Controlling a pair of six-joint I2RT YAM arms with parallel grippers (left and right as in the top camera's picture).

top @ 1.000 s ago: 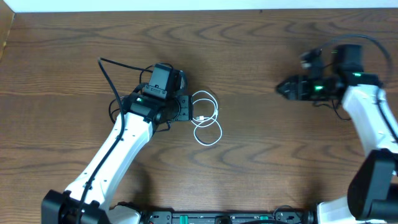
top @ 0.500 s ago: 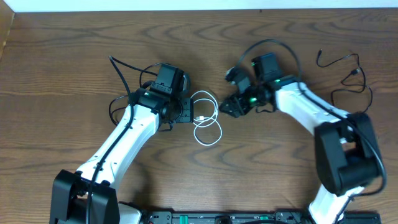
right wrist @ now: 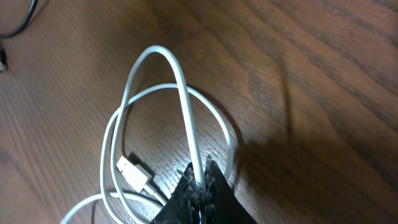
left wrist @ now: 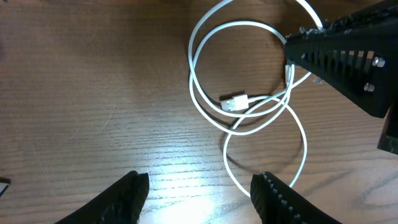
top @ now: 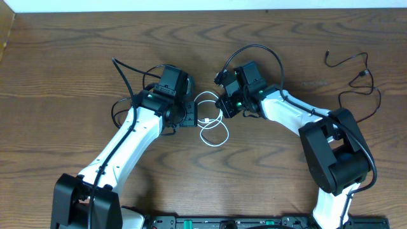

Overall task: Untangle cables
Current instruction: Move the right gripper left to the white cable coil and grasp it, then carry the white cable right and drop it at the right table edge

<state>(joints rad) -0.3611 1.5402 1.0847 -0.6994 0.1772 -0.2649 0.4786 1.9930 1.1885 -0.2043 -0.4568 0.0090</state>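
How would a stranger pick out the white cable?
Start at the middle of the wooden table, between the left tool and right tool. The white cable lies there in small loops; its neighbours, the black cables, sprawl at left and far right.

White arm links (top: 121, 152) w/ black joints (top: 334, 149); green LEDs (top: 237, 102); looped black wires (top: 254, 46); slotted black tool fingers (left wrist: 339, 56).

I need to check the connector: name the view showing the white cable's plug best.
Left wrist: the plug lies whole, sharp and unobstructed. Right wrist shows it low in frame, softer; overhead shows only a tiny speck.
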